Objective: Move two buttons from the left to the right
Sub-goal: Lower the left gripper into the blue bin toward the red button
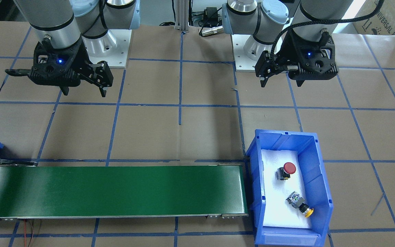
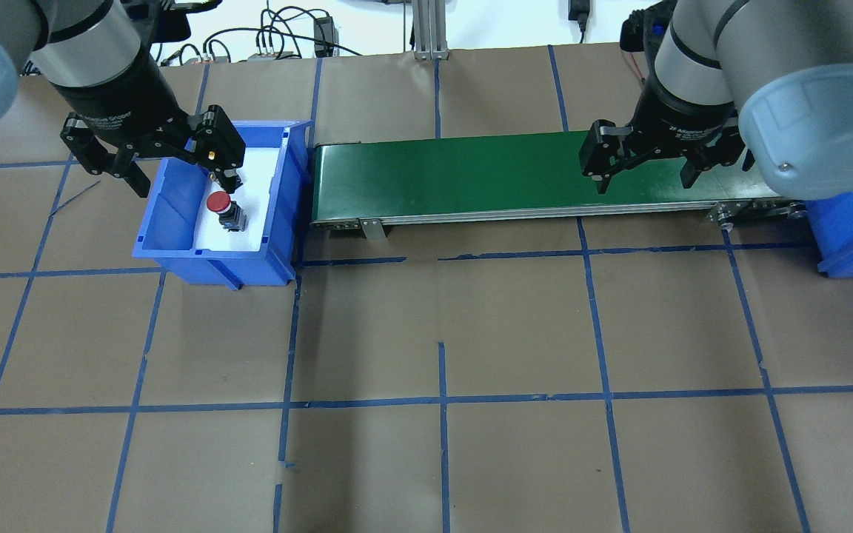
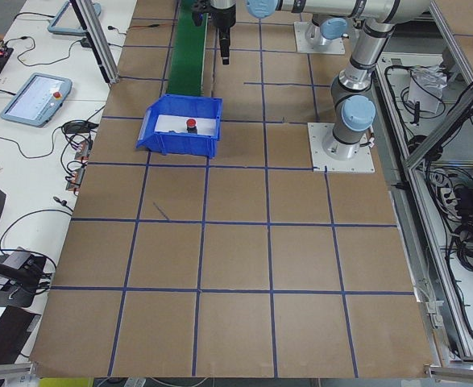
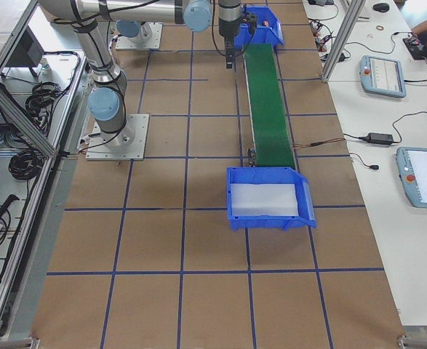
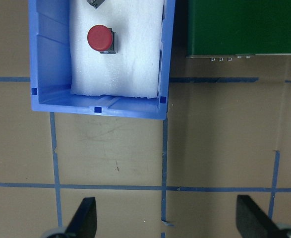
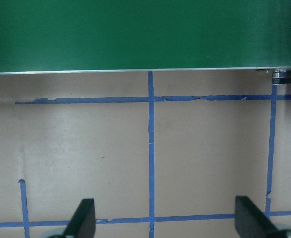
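Note:
The red-capped button [image 1: 286, 170] and the yellow-capped button [image 1: 301, 203] lie on the white liner of a blue bin [image 1: 321, 178] at the left end of the green conveyor belt [image 1: 115, 190]. My left gripper [image 2: 182, 176] hangs open and empty above bare table, short of this bin; in the overhead view one finger hides the yellow button and the red button [image 2: 222, 207] shows. The left wrist view shows the red button [image 5: 99, 38] far ahead of the open fingertips [image 5: 83, 218]. My right gripper [image 2: 645, 176] is open and empty over bare table, short of the belt's right part.
A second blue bin [image 4: 268, 198] with only a white liner in it stands at the belt's right end. The table is brown paper with a blue tape grid. Both arm bases are bolted on behind the belt.

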Tool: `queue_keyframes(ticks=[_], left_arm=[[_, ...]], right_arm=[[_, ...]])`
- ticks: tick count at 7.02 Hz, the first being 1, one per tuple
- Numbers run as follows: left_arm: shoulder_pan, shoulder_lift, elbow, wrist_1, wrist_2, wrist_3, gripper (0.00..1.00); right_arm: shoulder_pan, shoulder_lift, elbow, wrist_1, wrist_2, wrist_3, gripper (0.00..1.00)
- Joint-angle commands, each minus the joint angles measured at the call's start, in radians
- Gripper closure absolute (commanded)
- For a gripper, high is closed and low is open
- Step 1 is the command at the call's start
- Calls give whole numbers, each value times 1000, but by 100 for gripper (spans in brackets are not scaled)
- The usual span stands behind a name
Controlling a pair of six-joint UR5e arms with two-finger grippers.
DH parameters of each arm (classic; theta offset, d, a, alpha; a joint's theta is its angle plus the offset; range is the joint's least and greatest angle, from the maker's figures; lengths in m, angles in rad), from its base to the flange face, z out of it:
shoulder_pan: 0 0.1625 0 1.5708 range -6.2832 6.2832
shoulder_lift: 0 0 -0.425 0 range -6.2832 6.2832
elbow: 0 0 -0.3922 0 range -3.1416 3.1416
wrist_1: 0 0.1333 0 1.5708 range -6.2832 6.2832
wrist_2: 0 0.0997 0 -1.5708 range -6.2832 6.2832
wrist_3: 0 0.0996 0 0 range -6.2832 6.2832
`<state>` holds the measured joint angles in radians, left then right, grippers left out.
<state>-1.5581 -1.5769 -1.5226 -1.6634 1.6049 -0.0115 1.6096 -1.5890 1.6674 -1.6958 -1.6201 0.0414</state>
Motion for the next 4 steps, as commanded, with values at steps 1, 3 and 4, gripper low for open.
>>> queue_keyframes(ticks=[1,3,4], left_arm=[[15,-9,-19,5,-3,1,1],[16,-81,1,51,-5,2,0],[38,-131,12,116,-10,4,0]], right_arm=[[0,0,0,-1,2,0,0],[0,0,0,1,2,0,0],[0,0,0,1,2,0,0]])
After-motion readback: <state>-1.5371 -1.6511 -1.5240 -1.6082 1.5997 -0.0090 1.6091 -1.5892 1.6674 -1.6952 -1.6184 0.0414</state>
